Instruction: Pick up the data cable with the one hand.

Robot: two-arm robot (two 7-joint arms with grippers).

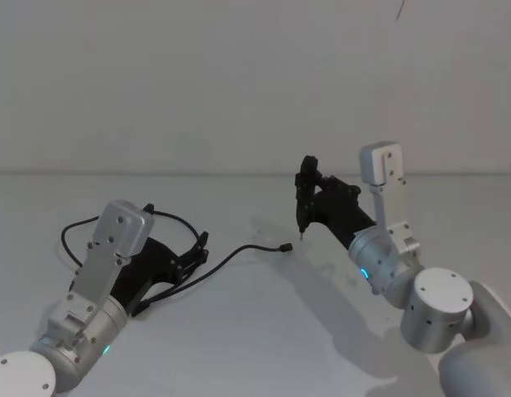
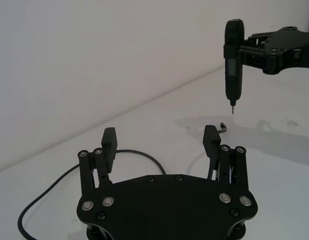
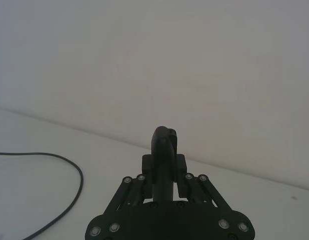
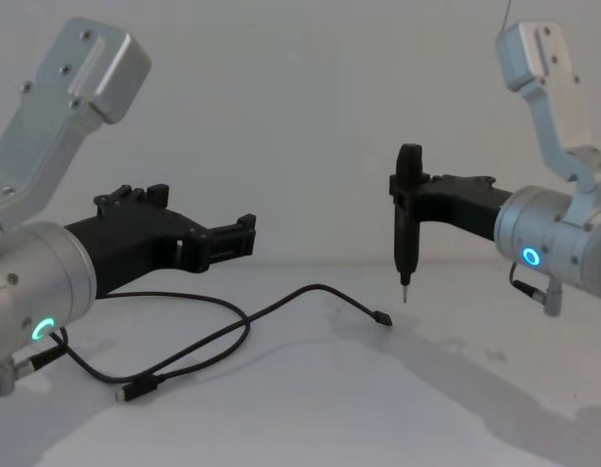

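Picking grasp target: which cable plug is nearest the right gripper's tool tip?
The plug beside the pointed tool in the right gripper; the other plug lies near the left arm.

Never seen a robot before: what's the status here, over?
Left gripper open, above the data cable. Right gripper shut on pen-shaped tool, tip near cable's plug. Cable flat on table, ungrasped.
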